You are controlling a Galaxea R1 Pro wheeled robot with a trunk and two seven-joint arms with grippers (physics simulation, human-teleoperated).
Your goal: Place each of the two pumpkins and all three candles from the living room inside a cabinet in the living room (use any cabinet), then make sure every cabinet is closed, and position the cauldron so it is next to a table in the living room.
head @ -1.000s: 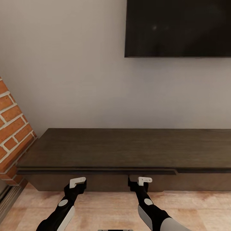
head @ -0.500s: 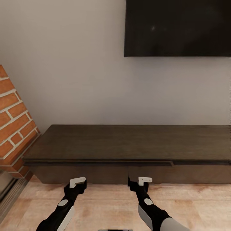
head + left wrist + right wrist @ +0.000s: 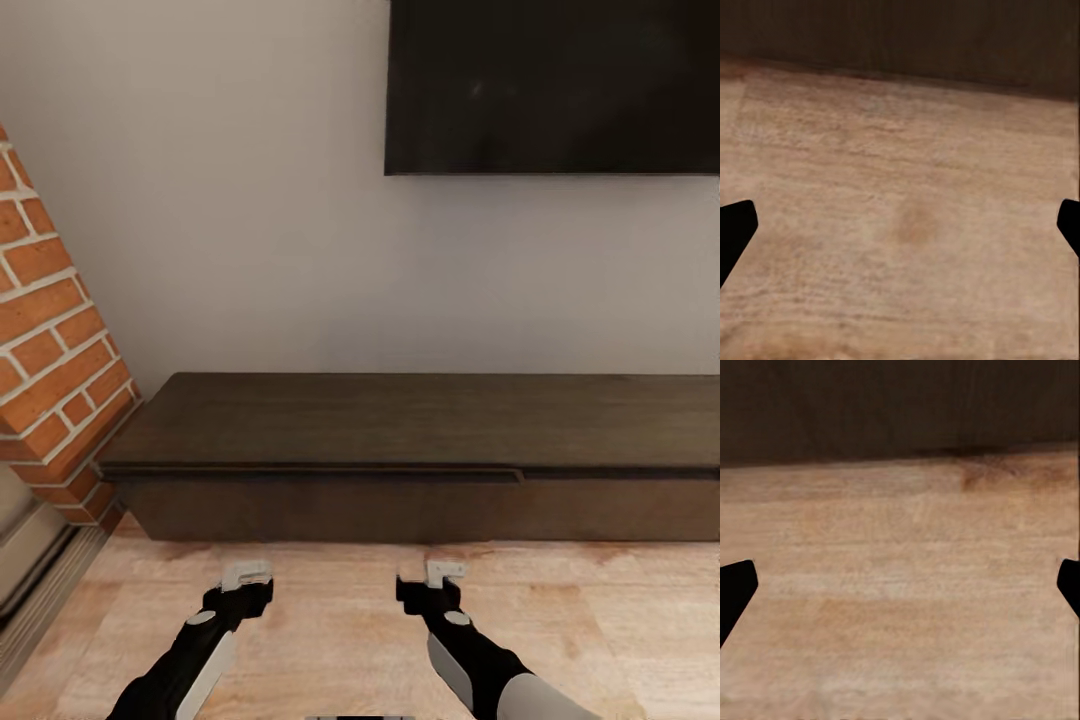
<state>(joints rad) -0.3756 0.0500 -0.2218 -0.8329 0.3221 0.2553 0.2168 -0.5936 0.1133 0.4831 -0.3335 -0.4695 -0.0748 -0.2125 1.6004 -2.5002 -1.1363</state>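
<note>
The cabinet (image 3: pixel 420 420), a long low dark brown unit, stands against the grey wall across the middle of the head view. Its flat fronts look closed. Both arms reach out low over the wooden floor, a short way in front of the cabinet. My left gripper (image 3: pixel 245 580) is open and empty, with its dark fingertips (image 3: pixel 735 229) far apart in the left wrist view. My right gripper (image 3: pixel 440 578) is also open and empty. Each wrist view has the cabinet's dark base (image 3: pixel 900 37) (image 3: pixel 900 405) beyond bare floor. The pumpkins, candles and cauldron are out of view.
A black television (image 3: pixel 550 85) hangs on the wall above the cabinet. A red brick column (image 3: pixel 55 340) juts out at the left, touching the cabinet's left end. A grey floor rail (image 3: pixel 30 580) runs below it. Pale wood floor (image 3: pixel 340 630) lies under both arms.
The whole picture has shifted: the cabinet sits higher and smaller and more brick shows at the left, so the camera has drawn back. The grippers now hang over floor, farther from the cabinet.
</note>
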